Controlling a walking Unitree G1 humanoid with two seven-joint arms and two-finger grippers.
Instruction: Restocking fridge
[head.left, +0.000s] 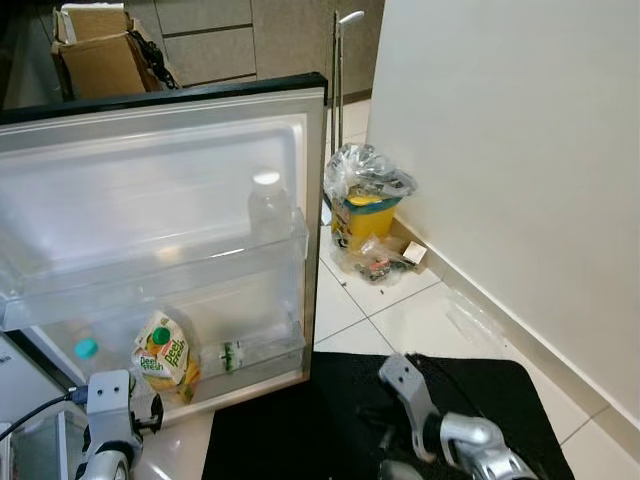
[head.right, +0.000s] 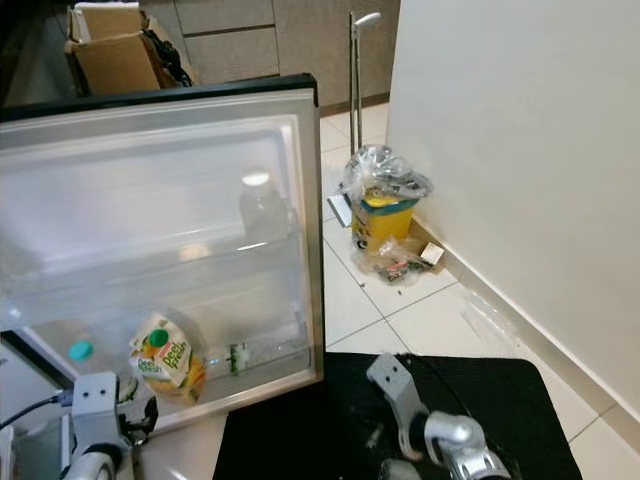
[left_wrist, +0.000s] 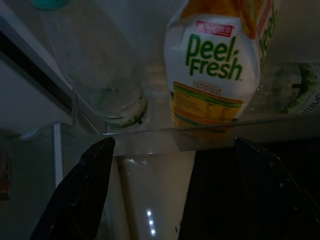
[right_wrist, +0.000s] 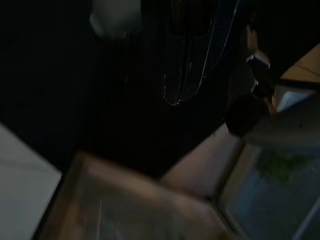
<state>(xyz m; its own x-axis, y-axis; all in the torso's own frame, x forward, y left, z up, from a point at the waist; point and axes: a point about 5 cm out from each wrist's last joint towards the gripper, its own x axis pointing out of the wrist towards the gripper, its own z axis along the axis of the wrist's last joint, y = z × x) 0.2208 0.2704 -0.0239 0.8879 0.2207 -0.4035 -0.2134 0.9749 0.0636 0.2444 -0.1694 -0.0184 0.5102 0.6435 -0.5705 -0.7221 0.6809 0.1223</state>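
The fridge door (head.left: 170, 120) stands open. On its lower door shelf (head.left: 250, 372) a Peel Fresh juice carton (head.left: 163, 355) stands between a clear bottle with a teal cap (head.left: 86, 349) and a clear bottle lying on its side (head.left: 232, 355). A clear bottle with a white cap (head.left: 268, 205) stands on the upper shelf. My left gripper (left_wrist: 173, 145) is open just in front of the lower shelf, below the carton (left_wrist: 215, 75), with nothing between its fingers (left_wrist: 85, 190). My right arm (head.left: 440, 425) hangs low over the black mat.
A black mat (head.left: 300, 430) lies on the tiled floor before the door. A bagged yellow bin (head.left: 362, 205) with litter stands by the white wall (head.left: 500, 150). A cardboard box (head.left: 100, 55) sits behind the door. A metal stand (head.left: 338, 70) rises near the bin.
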